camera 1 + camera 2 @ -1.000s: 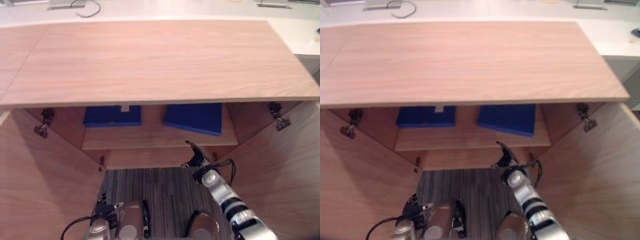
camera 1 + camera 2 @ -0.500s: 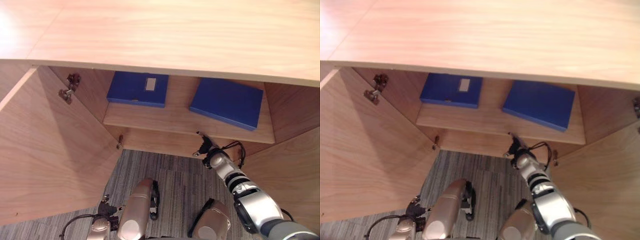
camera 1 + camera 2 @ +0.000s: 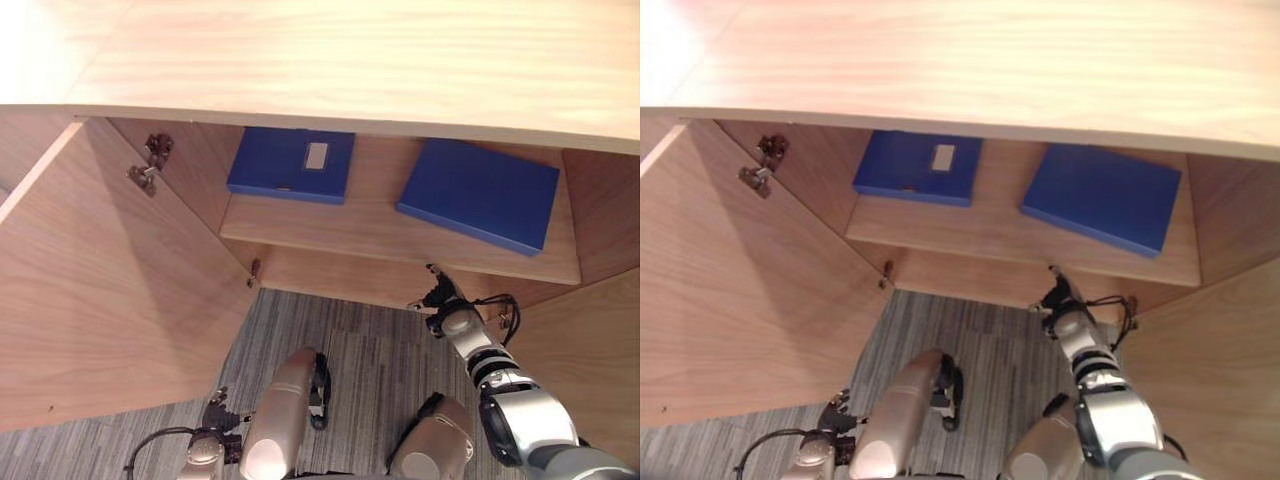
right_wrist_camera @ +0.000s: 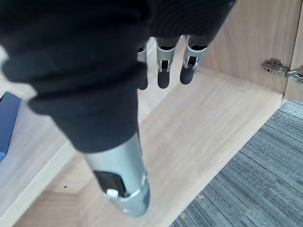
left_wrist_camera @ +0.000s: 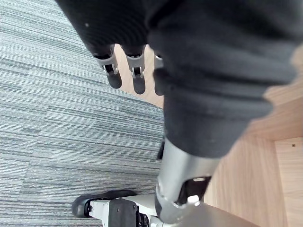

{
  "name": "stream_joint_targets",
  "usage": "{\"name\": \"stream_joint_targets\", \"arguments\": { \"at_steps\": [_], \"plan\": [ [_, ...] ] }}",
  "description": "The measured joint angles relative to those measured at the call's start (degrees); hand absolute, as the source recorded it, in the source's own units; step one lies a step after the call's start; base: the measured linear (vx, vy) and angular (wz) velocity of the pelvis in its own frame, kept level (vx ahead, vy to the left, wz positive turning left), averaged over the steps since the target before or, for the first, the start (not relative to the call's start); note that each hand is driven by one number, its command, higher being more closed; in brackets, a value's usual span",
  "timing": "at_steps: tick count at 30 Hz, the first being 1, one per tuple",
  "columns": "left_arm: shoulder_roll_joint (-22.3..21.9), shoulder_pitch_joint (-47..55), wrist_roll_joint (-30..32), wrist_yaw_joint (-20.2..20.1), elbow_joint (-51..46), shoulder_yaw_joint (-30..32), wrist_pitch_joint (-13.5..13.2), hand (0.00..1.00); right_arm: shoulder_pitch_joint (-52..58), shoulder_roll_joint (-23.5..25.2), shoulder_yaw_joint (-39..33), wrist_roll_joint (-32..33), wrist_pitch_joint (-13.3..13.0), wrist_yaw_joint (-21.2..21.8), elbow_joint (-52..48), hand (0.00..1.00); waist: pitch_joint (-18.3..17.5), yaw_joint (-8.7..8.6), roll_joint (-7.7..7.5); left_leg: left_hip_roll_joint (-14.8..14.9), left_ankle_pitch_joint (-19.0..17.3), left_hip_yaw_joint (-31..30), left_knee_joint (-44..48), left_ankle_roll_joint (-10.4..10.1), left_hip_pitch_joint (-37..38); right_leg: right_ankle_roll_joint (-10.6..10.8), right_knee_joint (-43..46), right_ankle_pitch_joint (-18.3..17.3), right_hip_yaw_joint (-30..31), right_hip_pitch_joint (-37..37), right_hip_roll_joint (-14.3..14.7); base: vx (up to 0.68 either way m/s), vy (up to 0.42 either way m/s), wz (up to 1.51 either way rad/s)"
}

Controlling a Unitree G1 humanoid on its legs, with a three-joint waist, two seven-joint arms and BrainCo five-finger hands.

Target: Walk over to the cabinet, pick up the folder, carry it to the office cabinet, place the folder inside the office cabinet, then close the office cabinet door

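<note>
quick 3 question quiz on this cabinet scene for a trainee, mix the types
1. True or false: the cabinet's left door stands open.
2. The blue folder with the white label lies on which side of the shelf? A left, B right, C middle
3. Fill in: the right hand, below the shelf's front edge, has straight fingers and holds ____.
Key: 1 true; 2 A; 3 nothing
</note>
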Motion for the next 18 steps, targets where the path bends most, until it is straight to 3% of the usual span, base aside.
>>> {"name": "stream_joint_targets", "arguments": {
  "at_steps": [4, 11, 18],
  "plan": [
    [-0.35, 0.05, 0.01, -0.05, -0.37, 0.08, 0.0, 0.0, -0.01, -1.53, -2.22, 3.7, 0.47, -0.15, -3.53, 0.0, 0.11, -0.12, 0.37, -0.28, 0.0, 0.05, 0.12, 0.0, -0.41, 0.05, 0.48, -0.26, -0.24, -0.23, -0.6, 0.04, -0.029, 0.05],
    [-0.7, 0.43, -0.34, -0.07, -0.37, 1.19, 0.0, 0.0, -2.32, -2.86, -6.07, 17.39, 0.42, -1.37, -13.32, 0.0, 0.1, -0.55, 0.37, 0.35, -0.01, 0.35, 0.0, -0.03, -0.5, -0.03, 0.32, -0.31, -0.43, -0.41, -0.4, 0.01, -0.013, -0.03],
    [-0.95, 1.18, -2.18, -0.06, -0.37, 2.5, -0.15, 0.0, -2.88, -3.18, -3.0, 21.7, -1.45, -0.22, -20.62, 0.0, 0.13, -0.51, -0.3, 1.97, 0.25, 1.2, -2.47, -0.46, 1.14, -0.2, -2.6, 0.44, -0.12, 0.01, 1.23, 0.04, -0.032, -0.12]
  ]
}}
